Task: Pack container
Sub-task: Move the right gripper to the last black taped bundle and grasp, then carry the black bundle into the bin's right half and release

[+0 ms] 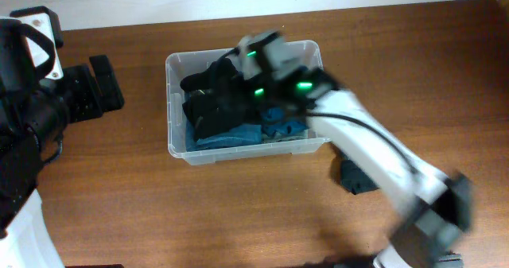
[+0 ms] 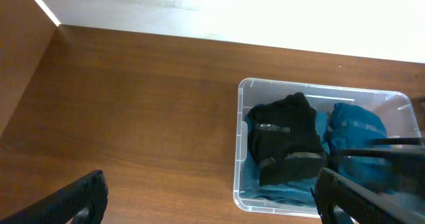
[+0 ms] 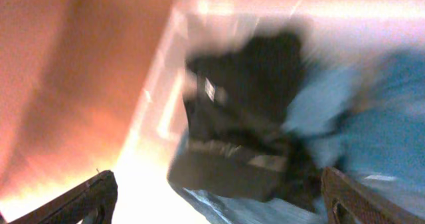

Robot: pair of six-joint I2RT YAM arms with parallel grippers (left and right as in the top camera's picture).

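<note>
The container [image 1: 207,155] sits on the wooden table [image 1: 119,196], with a black garment [image 1: 211,101] in the end nearer the left gripper [image 1: 103,81] and blue fabric [image 1: 278,130] filling the rest. The right gripper [image 3: 218,177] hangs over the container, above the black garment; its fingers are spread wide with nothing between them, though its wrist view is badly blurred. The left gripper is well apart from the container, over bare table, its fingers also wide and empty, and a small dark cloth [image 1: 355,178] lies on the table just beside the container's opposite end
</note>
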